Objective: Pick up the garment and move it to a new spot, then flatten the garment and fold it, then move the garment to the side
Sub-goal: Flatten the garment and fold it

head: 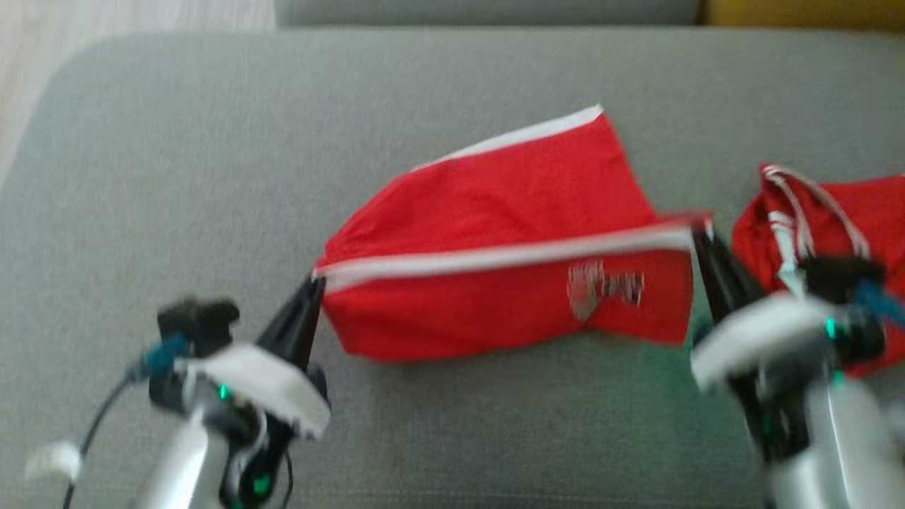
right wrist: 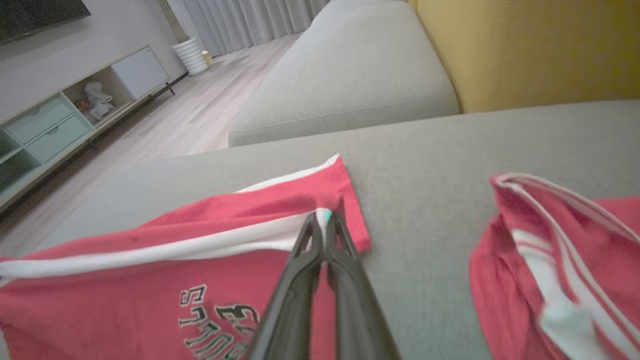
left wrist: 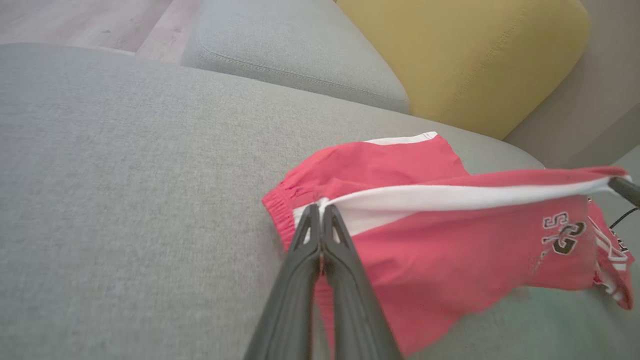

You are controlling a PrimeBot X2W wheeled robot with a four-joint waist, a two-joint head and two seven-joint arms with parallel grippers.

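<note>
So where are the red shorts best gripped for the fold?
At both ends of the white side stripe on the red shorts, from each side. The left gripper and right gripper pinch there, and the stripe runs taut between them, a fold line.

Long dark tapered fingers, white wrist shells, silvery forearms, green lights, blue-tipped black cable.
</note>
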